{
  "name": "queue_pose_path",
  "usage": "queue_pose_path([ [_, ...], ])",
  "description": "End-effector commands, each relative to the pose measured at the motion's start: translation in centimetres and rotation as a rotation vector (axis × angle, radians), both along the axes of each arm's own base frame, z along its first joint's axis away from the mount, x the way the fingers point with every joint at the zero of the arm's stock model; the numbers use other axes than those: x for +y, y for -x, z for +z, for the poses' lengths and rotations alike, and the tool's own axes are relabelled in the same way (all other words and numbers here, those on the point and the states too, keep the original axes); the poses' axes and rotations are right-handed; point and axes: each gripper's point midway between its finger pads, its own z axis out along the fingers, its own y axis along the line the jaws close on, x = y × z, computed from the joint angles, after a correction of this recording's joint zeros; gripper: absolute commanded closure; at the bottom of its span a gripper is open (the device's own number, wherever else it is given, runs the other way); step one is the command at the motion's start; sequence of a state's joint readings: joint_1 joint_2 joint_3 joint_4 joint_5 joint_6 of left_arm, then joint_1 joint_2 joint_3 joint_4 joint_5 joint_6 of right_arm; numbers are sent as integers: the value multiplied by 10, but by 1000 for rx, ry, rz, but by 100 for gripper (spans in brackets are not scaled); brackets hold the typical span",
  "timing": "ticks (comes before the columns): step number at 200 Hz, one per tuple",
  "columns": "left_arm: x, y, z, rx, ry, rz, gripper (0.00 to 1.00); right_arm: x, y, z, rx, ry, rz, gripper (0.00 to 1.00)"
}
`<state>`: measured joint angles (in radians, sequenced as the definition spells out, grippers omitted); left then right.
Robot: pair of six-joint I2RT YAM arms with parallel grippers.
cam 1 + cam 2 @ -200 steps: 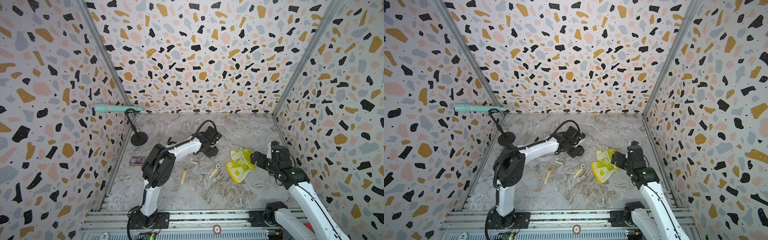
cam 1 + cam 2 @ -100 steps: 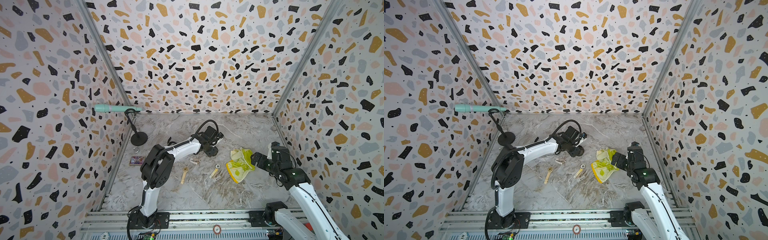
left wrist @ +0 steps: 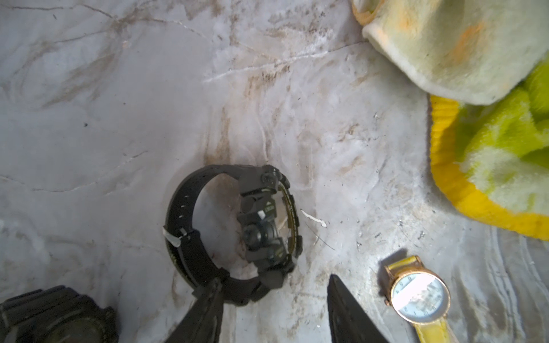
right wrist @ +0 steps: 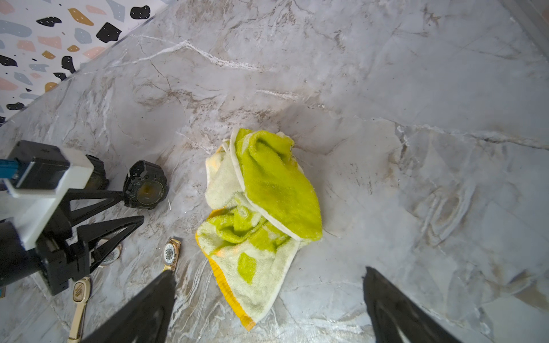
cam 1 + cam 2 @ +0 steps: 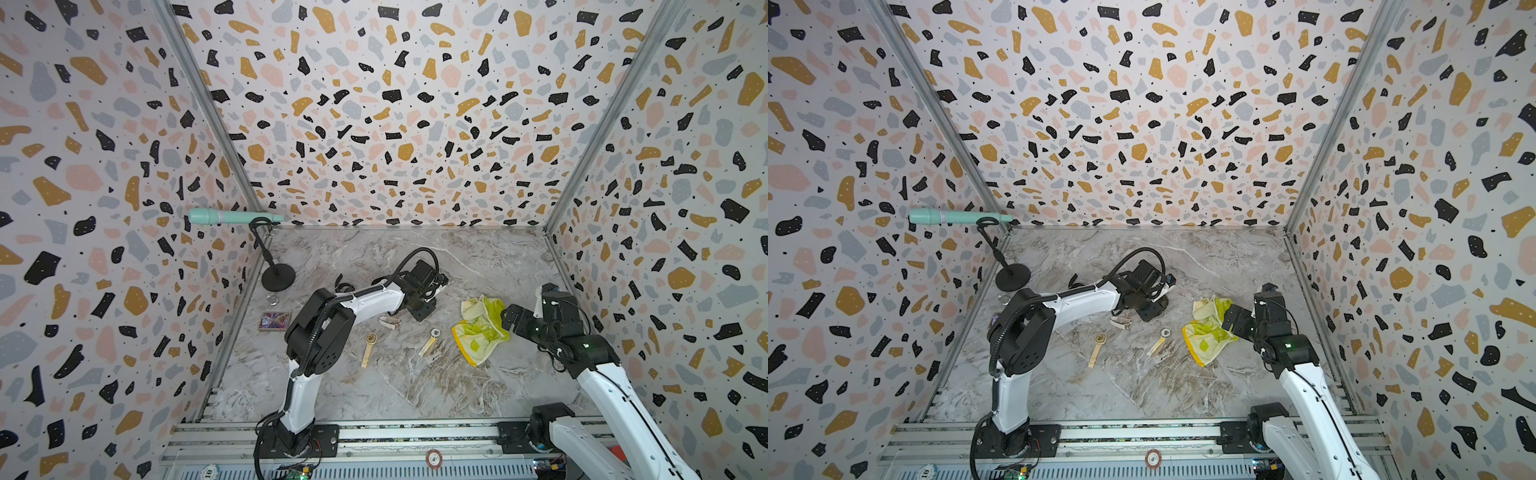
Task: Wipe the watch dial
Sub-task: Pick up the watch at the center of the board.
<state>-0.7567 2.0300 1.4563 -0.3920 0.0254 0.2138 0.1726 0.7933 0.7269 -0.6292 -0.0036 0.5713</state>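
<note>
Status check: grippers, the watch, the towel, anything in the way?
Left gripper open at black watch, standing on edge. Right gripper open over towel, not grasped. Gold watch nearby.

**Even Light, Faint Shadows**

Bright, diffuse light fell from above and left only faint, soft shadows on the floor [image 5: 415, 386]. Both top views were sharp. In the left wrist view, glare whitened the gold watch [image 3: 419, 298] dial, and the towel [image 3: 475, 59] near the lens was blurred.

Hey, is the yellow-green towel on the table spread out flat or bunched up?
Bunched up: the towel lies in overlapping folds on the table, one flap doubled over the rest.
</note>
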Motion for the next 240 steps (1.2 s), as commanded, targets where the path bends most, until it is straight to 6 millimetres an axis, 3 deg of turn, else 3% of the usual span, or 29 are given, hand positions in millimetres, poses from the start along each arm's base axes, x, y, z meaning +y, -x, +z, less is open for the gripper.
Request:
queue_pose_path([
  [1,-7,-3,-9,-5,11,-11,45,-2,-3,19,-34,12,-10,1],
  [48,-12,-4,-20,19,1,-22,49,-5,-2,21,-33,24,-18,1],
  [101,-11,6,-25,59,2,-29,67,-7,0,21,-34,27,-26,1],
  [213,-4,19,-10,81,44,4,65,-3,-3,13,-26,19,-15,1],
  [240,-5,22,-10,100,45,2,70,-3,-3,14,-25,20,-15,1],
])
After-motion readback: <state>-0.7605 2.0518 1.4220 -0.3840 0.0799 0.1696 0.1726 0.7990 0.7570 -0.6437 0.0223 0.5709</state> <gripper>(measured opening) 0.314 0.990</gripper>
